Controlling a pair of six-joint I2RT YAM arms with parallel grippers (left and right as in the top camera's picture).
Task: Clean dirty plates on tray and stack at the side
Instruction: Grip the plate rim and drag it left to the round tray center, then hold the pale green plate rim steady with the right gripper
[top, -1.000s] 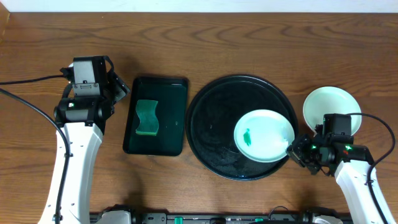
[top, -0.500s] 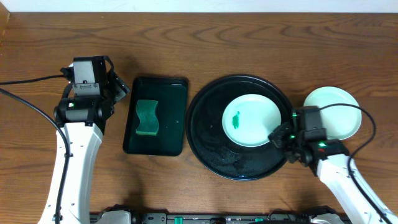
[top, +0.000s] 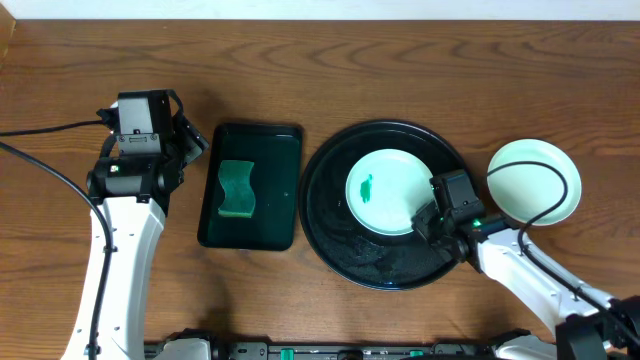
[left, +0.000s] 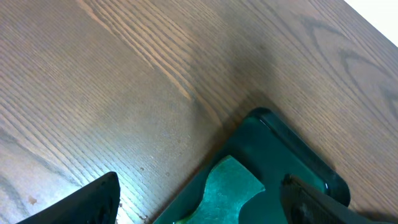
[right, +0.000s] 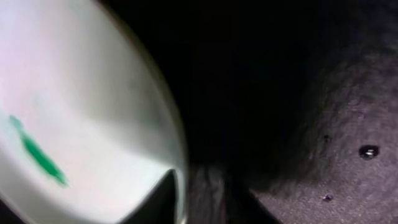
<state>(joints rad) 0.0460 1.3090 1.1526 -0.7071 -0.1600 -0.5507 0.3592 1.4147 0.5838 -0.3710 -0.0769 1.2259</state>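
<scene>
One pale mint-green plate (top: 390, 195) lies inside the round black tray (top: 340, 240), nearer its far rim than its near rim, with a small green smear (top: 367, 187) left of its centre. The right gripper (top: 430, 213) covers the plate's right edge from above. In the right wrist view the picture is blurred, with only the plate's curved rim and the smear sharp enough to read. The jaws are slightly apart, not clamped on that rim. A few wet droplets (right: 369, 150) dot the tray floor.

A second plate (top: 533, 180), without a smear, sits on the wooden table (top: 320, 60) just beside the tray's right rim, near the table's right edge. Whether it is one plate or a stack cannot be told. So two plates show, and one round tray.

Left of the round tray lies one rectangular black tray (top: 275, 150) holding one green sponge (top: 237, 190). The left gripper (left: 205, 199) hangs over the table at that tray's far left corner. Its fingers (left: 93, 199) stand wide apart with nothing between them, and both are cut off by the bottom of the picture.
</scene>
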